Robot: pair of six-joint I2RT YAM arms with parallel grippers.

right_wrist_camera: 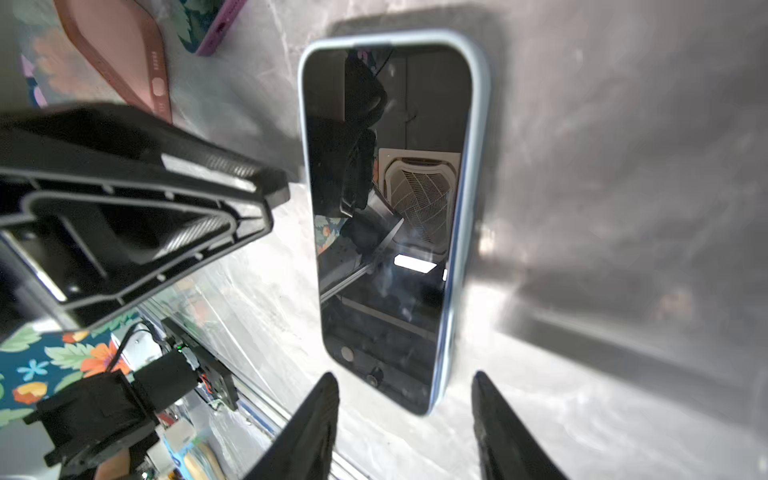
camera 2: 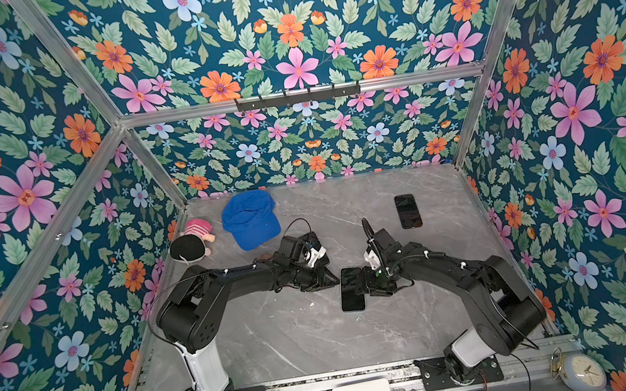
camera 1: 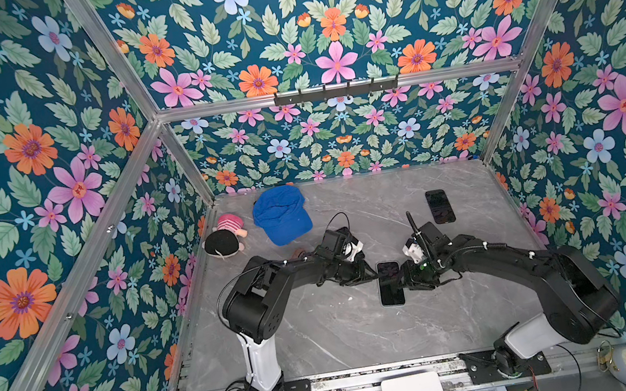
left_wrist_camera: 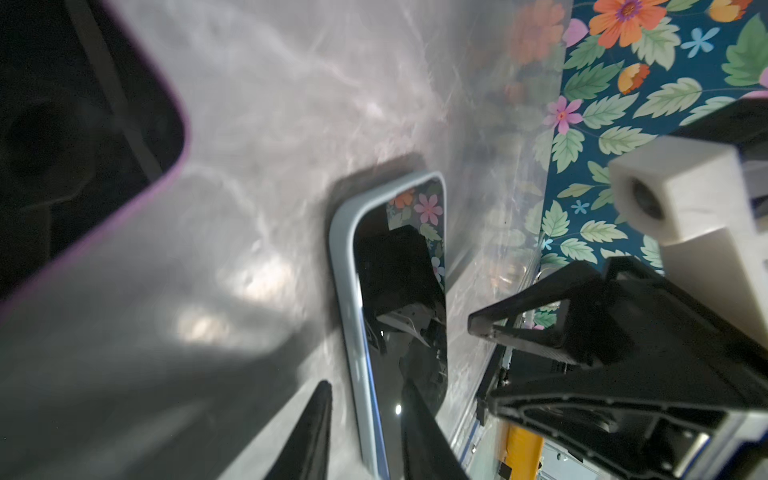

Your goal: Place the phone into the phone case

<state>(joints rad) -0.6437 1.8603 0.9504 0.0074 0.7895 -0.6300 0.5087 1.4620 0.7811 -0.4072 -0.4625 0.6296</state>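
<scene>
Phone (right_wrist_camera: pixel 386 208) in case (right_wrist_camera: pixel 478 124) lies flat; right gripper (right_wrist_camera: pixel 403 378) spread; left gripper (left_wrist_camera: pixel 368 386) astride its edge, grip unclear

I'm seeing the phone (camera 1: pixel 390 284) lying flat and screen up, sitting inside the phone case (right_wrist_camera: pixel 480 124) — a pale blue shell whose rim is framing the black glass on every side I can make out. The screen is dark and is mirroring the ceiling and the flowered walls. The cased phone is lying right between the left gripper (camera 1: pixel 371 276) and the right gripper (camera 1: pixel 405 281), one long side facing each. In the left wrist view one long pale edge is running between that gripper's fingertips (left_wrist_camera: pixel 316 415); in the right wrist view one end is showing between the spread fingertips (right_wrist_camera: pixel 324 407). Whether it is fully seated — I cannot tell.
</scene>
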